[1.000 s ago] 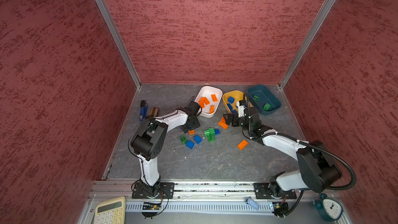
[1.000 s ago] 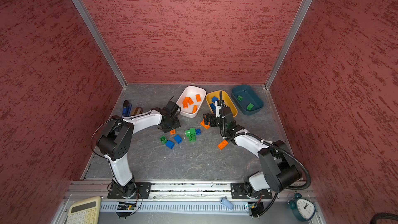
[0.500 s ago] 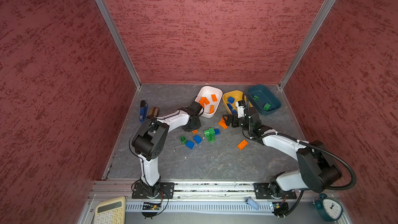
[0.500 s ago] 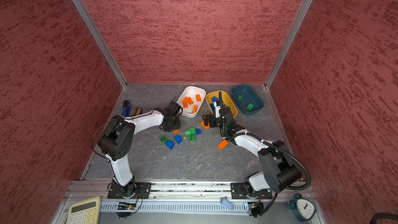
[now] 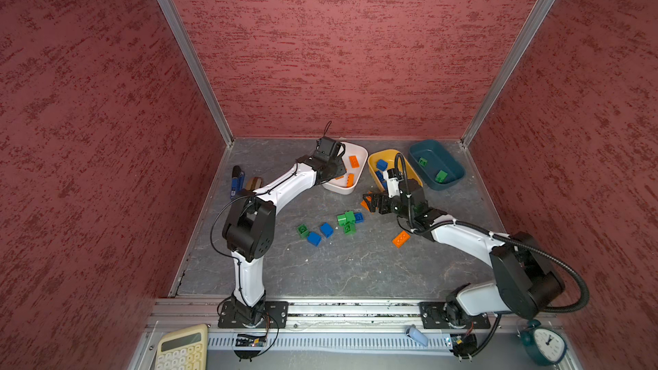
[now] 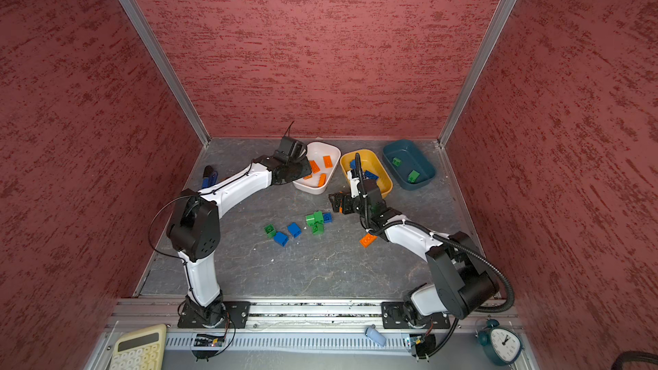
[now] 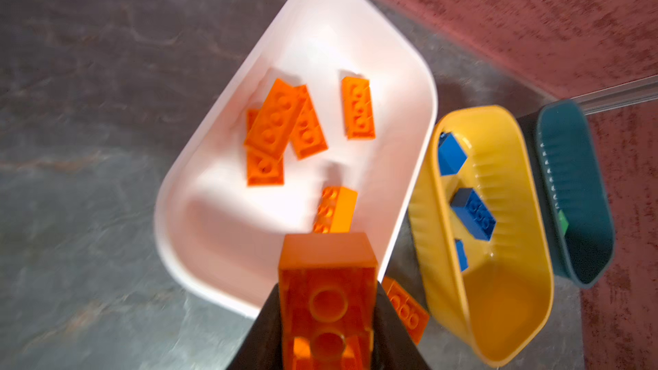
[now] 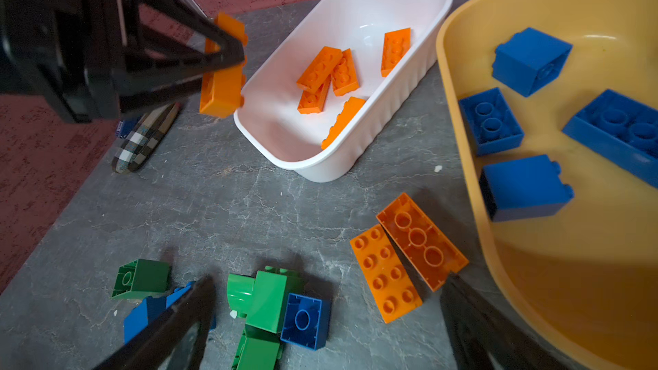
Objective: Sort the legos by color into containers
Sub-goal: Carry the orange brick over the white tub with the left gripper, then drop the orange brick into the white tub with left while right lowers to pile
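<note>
Red stippled walls (image 5: 320,48) box in a grey stone-look tabletop (image 5: 356,272), with three tubs lined up along its far edge: a white tub (image 5: 340,188), a yellow tub (image 6: 381,177) and a teal tub (image 5: 432,153). Reaching to the white tub in both top views is the left arm (image 5: 285,186). Its left hand (image 8: 231,55), at the upper left of the right wrist view, is clamped on an orange brick (image 8: 220,97) that hangs just beside the tub's near rim, clear of the tabletop. The right hand (image 8: 327,279) gapes wide and empty, low over a pair of orange bricks (image 8: 406,254) that lie touching each other just beside the yellow tub. Several orange pieces lie in the white tub, blue ones in the yellow, two green in the teal. A green and blue heap (image 5: 347,220) and a lone orange brick (image 5: 401,239) wait mid-frame. To my eye this is the carry-and-drop step for orange. Next the left hand needs to go a little further over the tub's middle, then open.
</note>
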Robot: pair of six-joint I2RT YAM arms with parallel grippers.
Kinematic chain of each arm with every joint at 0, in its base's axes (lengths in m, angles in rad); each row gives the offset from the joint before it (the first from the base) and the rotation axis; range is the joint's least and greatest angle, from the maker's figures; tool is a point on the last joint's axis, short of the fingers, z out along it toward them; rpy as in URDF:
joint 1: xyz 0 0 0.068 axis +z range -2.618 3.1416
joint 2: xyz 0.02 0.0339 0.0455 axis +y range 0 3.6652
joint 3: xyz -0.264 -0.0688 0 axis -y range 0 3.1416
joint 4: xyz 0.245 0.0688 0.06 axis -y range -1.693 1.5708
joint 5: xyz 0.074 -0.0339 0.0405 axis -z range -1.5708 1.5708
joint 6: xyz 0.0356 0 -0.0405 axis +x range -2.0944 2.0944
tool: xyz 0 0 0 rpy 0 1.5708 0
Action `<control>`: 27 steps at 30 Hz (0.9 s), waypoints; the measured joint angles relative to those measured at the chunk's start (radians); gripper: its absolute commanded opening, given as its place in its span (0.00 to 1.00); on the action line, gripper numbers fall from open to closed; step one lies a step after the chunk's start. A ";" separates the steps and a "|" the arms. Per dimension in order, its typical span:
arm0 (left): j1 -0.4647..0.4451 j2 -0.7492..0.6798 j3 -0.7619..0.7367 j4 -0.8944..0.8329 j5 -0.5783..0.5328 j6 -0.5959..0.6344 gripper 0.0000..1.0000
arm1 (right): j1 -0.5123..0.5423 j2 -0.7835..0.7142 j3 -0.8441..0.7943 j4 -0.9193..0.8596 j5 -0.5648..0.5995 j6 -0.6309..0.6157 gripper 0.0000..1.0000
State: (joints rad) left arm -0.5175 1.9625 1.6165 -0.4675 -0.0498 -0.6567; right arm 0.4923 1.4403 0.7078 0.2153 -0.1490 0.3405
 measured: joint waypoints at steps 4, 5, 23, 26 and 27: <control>0.000 0.138 0.141 0.005 0.007 0.023 0.29 | 0.002 0.000 0.000 -0.024 0.020 0.001 0.99; 0.000 0.170 0.171 0.003 0.008 0.027 0.30 | 0.002 -0.001 -0.002 -0.029 0.023 0.002 0.99; 0.058 0.455 0.526 -0.053 0.148 0.037 0.68 | 0.023 0.001 -0.004 -0.072 0.040 0.003 0.96; 0.062 0.450 0.518 -0.055 0.170 0.034 0.75 | 0.037 0.030 0.007 -0.083 0.026 -0.007 0.90; 0.062 0.443 0.505 -0.051 0.178 0.033 0.78 | 0.042 0.047 0.013 -0.090 0.017 -0.012 0.89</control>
State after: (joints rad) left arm -0.4553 2.4058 2.1212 -0.5182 0.1280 -0.6235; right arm 0.5346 1.4876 0.7208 0.1257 -0.1318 0.3286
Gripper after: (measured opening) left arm 0.746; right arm 0.907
